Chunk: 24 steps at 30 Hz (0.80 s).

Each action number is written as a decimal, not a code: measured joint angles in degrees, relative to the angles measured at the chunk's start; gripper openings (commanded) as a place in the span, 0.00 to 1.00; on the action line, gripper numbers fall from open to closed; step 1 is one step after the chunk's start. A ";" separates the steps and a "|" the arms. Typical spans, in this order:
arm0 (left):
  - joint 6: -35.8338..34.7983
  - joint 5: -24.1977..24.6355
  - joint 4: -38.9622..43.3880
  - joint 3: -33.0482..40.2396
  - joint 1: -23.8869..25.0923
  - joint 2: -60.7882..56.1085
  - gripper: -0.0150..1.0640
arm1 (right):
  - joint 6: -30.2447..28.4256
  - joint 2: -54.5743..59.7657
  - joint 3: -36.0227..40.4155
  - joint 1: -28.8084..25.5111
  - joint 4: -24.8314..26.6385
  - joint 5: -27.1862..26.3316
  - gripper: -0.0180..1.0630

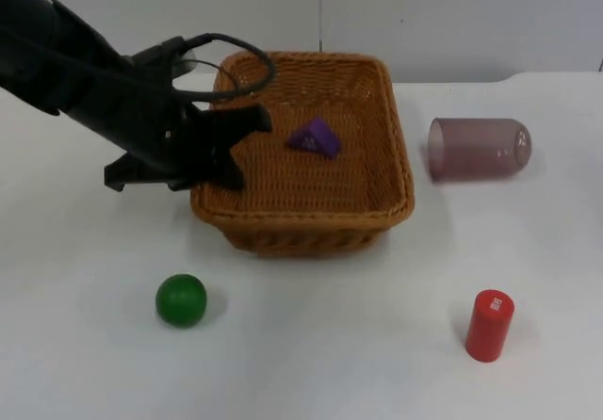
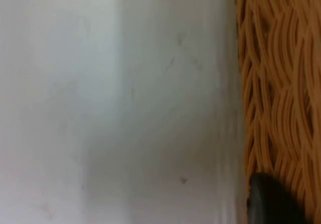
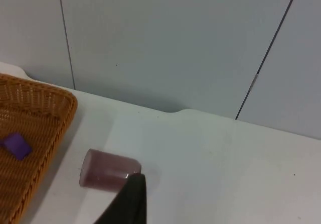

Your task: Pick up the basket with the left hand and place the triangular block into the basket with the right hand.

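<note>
Basket (image 1: 303, 215) sits on the white worktop (image 1: 358, 345), its left rim straddled by the left gripper (image 1: 243, 147) with jaws nearly closed, 1 finger inside, 1 outside. Purple triangular block (image 1: 315, 138) lies inside the basket. Right gripper (image 3: 129, 199) is seen near a toppled translucent cup (image 1: 479, 148); its state cannot be told. No writing is readable on the red cylinder (image 1: 489, 325).

Even, soft overhead light, no glare on the table (image 1: 311, 363). Short faint shadows under ball (image 1: 181, 299) and red cylinder (image 1: 489, 325). Left wrist view smeared, probably motion blur; basket (image 2: 281, 83) weave streaky. Right wrist view clean.
</note>
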 measured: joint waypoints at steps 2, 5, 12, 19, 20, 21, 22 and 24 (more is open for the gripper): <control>0.00 0.00 -0.15 -0.12 0.00 0.00 0.13 | -0.12 0.00 0.00 0.00 0.00 0.00 0.99; 0.00 0.00 -0.65 -0.20 0.00 0.00 0.28 | -0.28 0.00 0.00 0.00 0.00 0.00 0.99; 0.00 0.58 -1.15 -0.34 0.00 -0.11 0.99 | -0.28 0.00 0.00 0.00 0.00 0.00 0.99; 0.25 5.22 -1.27 -0.34 0.00 -1.74 0.99 | -0.28 0.00 0.00 0.00 0.00 0.00 0.99; 0.24 5.69 -1.08 -0.34 0.00 -2.58 0.99 | -0.28 0.00 0.00 0.00 0.00 0.00 0.99; 0.24 5.98 -0.31 -0.34 0.00 -3.82 0.99 | -0.28 0.00 0.00 0.00 0.00 0.00 0.99; -0.32 6.13 0.77 -0.34 0.00 -4.95 0.99 | -0.28 0.00 0.00 0.00 0.00 0.00 0.99; -1.79 6.12 3.05 -0.34 0.00 -6.75 0.99 | -0.28 0.00 0.00 0.00 0.00 0.00 0.99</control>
